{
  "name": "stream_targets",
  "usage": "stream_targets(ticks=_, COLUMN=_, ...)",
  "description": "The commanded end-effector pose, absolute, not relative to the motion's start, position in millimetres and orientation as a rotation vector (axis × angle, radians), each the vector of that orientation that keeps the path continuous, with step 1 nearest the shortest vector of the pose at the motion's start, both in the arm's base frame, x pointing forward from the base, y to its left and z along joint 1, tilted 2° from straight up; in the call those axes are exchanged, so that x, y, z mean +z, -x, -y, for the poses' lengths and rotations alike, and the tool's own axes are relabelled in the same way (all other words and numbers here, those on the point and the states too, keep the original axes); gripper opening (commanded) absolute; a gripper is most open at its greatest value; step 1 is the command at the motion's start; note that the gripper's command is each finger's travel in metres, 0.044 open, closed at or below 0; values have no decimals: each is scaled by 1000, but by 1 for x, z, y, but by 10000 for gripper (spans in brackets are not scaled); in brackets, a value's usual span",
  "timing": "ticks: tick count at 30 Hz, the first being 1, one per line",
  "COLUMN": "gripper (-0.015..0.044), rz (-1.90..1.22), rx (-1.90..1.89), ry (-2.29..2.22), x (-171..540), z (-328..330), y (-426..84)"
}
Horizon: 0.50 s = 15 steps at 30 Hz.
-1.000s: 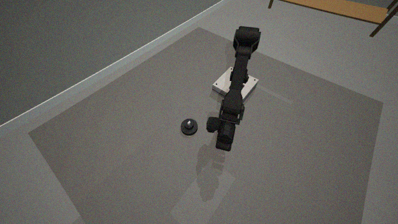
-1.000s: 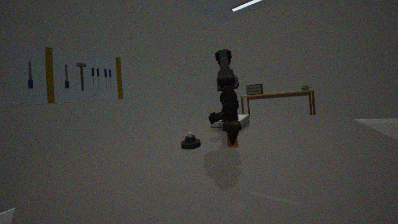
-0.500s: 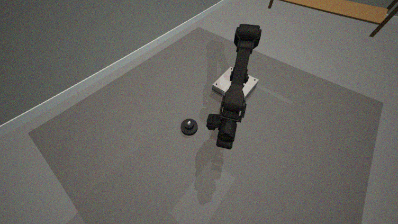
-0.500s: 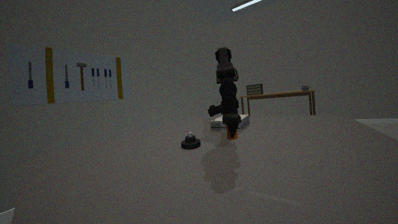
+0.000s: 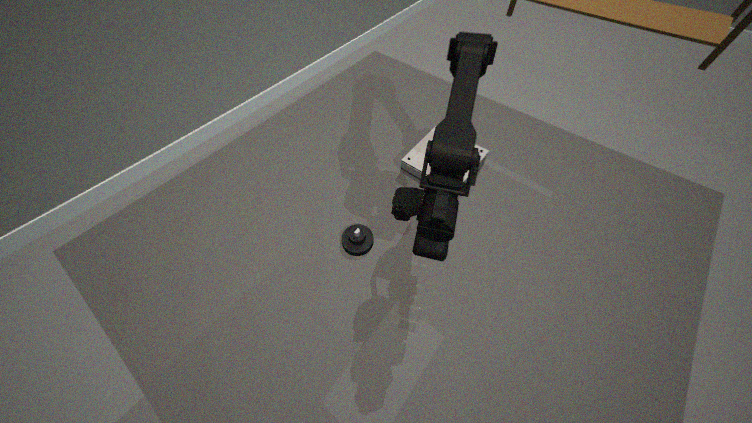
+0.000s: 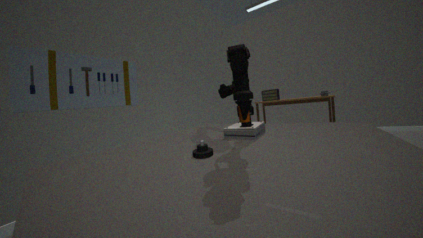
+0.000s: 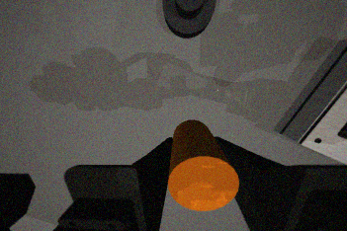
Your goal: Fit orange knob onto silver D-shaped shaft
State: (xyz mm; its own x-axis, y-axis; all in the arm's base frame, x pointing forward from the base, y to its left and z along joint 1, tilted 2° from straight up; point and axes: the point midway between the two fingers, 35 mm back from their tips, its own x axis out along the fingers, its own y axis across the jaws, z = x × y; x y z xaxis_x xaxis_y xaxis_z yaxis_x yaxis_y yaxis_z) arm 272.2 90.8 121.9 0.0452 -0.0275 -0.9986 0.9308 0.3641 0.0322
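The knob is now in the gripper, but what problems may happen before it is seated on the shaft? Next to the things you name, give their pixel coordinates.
The flat sides may not match: the wrist view shows only the closed end of the orange knob (image 6: 244,116) (image 7: 204,184), not its hole. The knob might also slip or turn if pushed hard, as the gripper (image 6: 245,119) (image 7: 192,141) pinches a smooth round side. Sideways, the silver shaft (image 5: 357,231) (image 6: 202,142) is a small target.

in the wrist view, the dark round pedestal (image 5: 357,247) (image 6: 202,153) (image 7: 188,26) is cut off by the top edge; its silver d-shaped shaft (image 5: 357,231) (image 6: 202,143) above is out of frame.
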Motion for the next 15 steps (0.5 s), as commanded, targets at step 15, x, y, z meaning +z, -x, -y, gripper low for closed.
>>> stream_targets(ticks=15, gripper=0, rz=-1208, rx=-787, ry=-1024, x=145, z=-88, y=-266)
